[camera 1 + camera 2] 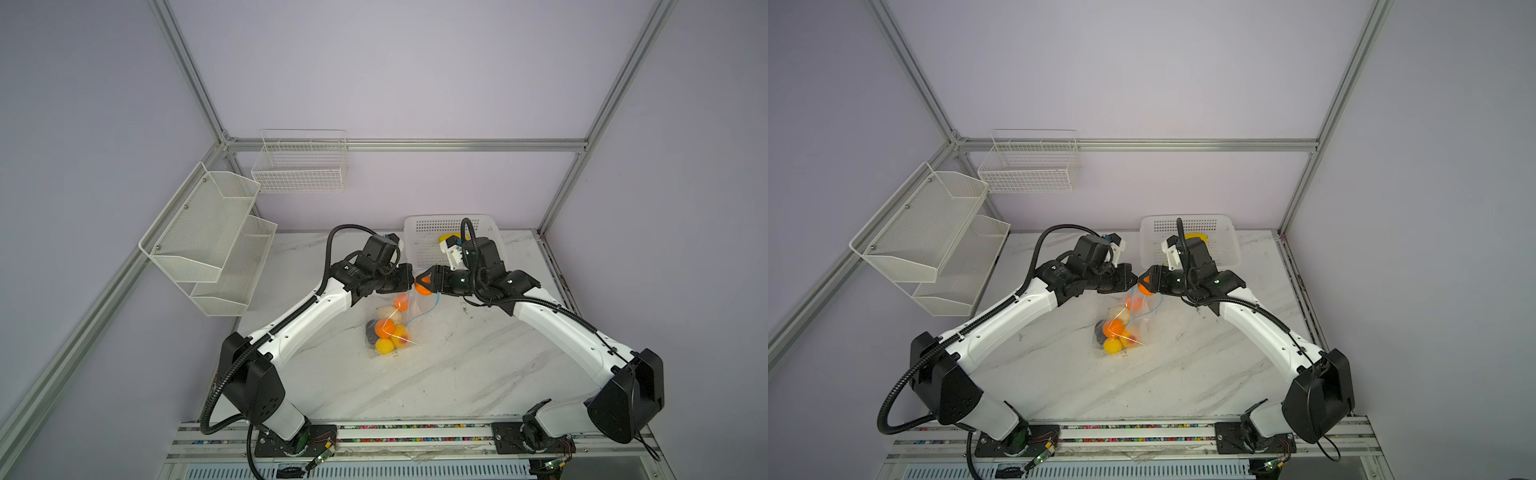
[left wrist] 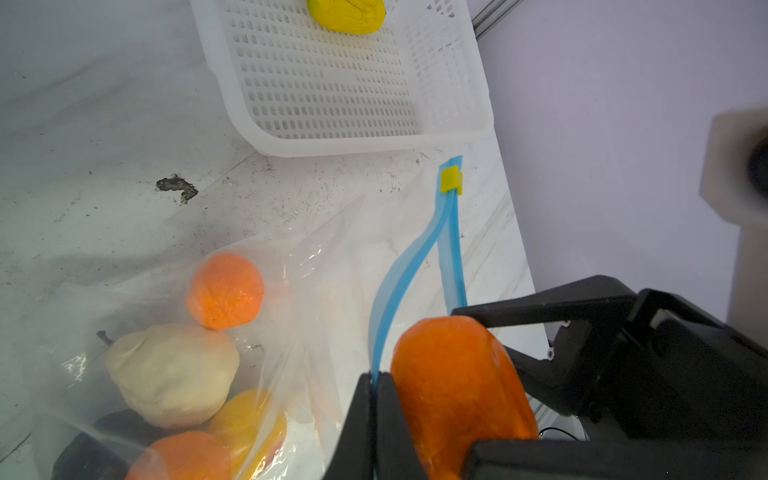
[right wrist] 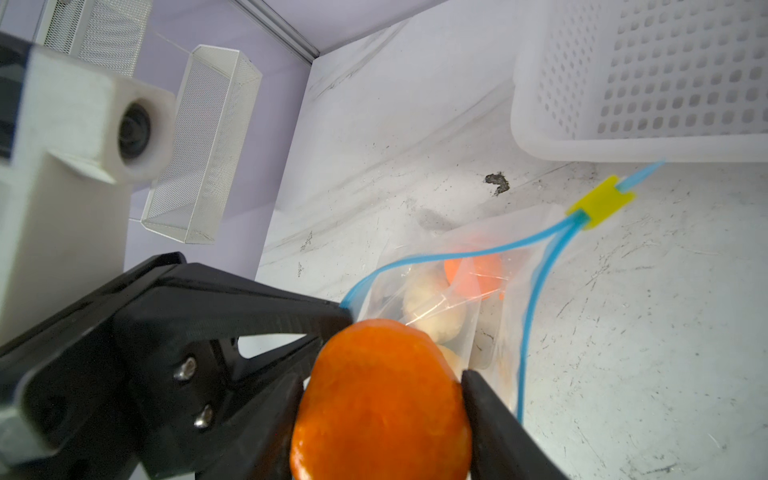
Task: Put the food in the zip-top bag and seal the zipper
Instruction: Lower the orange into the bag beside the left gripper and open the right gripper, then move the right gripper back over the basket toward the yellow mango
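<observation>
The left gripper (image 2: 376,382) is closed tight, pinching one half of the blue zipper (image 2: 399,286) and holding that edge of the clear bag (image 2: 328,257) up off the marble table (image 2: 104,145). The right gripper (image 3: 384,380) is clamped on one orange ball (image 3: 382,419), its jaws spread to either side of it. It holds the ball at the bag's open mouth, just beside the left gripper's fingers (in both top views the two grippers meet nose to nose above the bag, between the two arms). The zipper is unsealed: its two halves stand parted and join only at one yellow slider (image 2: 451,179), at the end near the white basket (image 2: 357,143). Six pieces of food lie inside the bag, bunched toward the end nearer the arms' bases: two other orange balls (image 2: 224,291), one cream bulb (image 2: 172,374), two yellow fruits (image 1: 384,345) and one dark lump (image 1: 370,330). One last yellow fruit (image 2: 347,14) lies in the basket, which stands at the back of the table behind the right gripper. That makes eight pieces in all: six bagged, one held, one in the basket. Two white racks hang on the walls at the left, one mesh shelf (image 1: 199,232) with two tiers and one wire rack (image 1: 299,166).
</observation>
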`<state>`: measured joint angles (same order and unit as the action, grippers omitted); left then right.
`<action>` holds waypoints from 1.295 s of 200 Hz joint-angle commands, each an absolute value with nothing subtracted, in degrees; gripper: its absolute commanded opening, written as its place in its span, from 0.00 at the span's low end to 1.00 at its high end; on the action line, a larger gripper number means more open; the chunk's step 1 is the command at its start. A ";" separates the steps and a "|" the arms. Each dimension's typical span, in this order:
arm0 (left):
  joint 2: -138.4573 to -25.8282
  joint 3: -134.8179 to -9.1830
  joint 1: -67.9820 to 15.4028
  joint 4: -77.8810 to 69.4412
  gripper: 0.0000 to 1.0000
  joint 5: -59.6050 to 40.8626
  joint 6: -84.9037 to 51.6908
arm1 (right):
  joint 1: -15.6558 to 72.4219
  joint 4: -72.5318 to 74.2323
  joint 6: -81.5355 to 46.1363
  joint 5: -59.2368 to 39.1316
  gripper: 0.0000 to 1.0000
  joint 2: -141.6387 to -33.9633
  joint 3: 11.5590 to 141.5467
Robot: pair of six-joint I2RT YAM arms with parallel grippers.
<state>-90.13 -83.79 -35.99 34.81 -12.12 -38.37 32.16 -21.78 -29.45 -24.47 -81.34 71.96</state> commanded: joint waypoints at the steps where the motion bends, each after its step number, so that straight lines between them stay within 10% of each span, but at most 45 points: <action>1: -87.63 -85.61 -36.27 32.33 0.00 -13.22 -38.20 | 32.43 -22.16 -29.09 -23.90 0.61 -81.89 72.12; 259: -86.40 -85.69 -36.29 33.24 0.00 -11.94 -37.72 | 30.45 -23.97 -19.28 -5.50 0.69 -81.00 81.48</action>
<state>-88.49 -83.79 -36.07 34.39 -12.16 -38.35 31.66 -23.83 -22.90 -11.29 -79.29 79.83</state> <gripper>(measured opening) 0.047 0.690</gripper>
